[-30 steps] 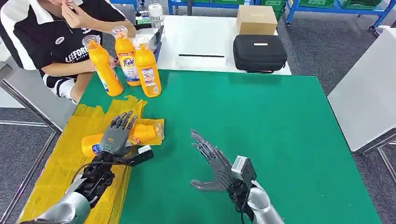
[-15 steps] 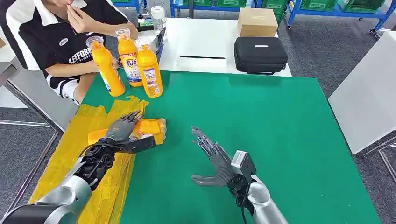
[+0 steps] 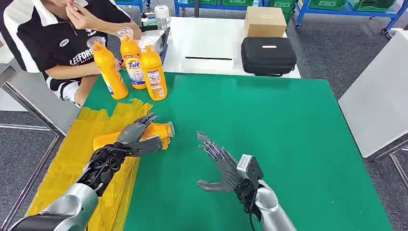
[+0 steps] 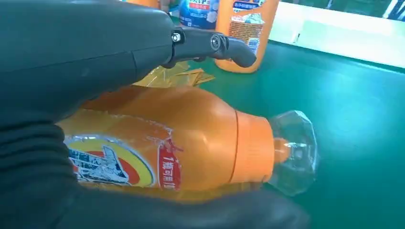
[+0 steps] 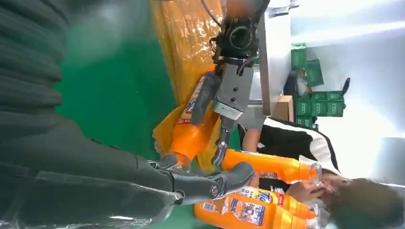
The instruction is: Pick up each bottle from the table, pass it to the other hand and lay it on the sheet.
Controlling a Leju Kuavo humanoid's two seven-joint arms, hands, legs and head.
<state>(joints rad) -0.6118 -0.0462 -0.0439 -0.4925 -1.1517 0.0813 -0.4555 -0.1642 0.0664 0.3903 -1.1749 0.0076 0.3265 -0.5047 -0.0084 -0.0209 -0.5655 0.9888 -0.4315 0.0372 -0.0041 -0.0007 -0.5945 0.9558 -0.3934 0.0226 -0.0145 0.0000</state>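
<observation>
An orange detergent bottle (image 3: 158,131) lies on its side on the yellow sheet (image 3: 72,159), at the sheet's edge beside the green table (image 3: 269,134), its clear cap toward the table's middle. My left hand (image 3: 132,137) is open over it, thumb on one side and fingers over the body. The left wrist view shows the bottle (image 4: 191,138) between the thumb (image 4: 210,43) and the fingers. My right hand (image 3: 219,166) hovers open over the green, a short way right of the cap, palm toward the bottle. Three more orange bottles (image 3: 153,72) stand at the far left corner.
A person in a black and white shirt (image 3: 53,33) sits behind the standing bottles. On the white table beyond are a black case (image 3: 268,55), a cardboard box (image 3: 263,20) and a clear jar (image 3: 161,14). A white tabletop (image 3: 380,96) stands to the right.
My left hand has slid forward and right along the sheet with the lying bottle under it, its fingers now higher over the body. The right hand has hardly moved.
</observation>
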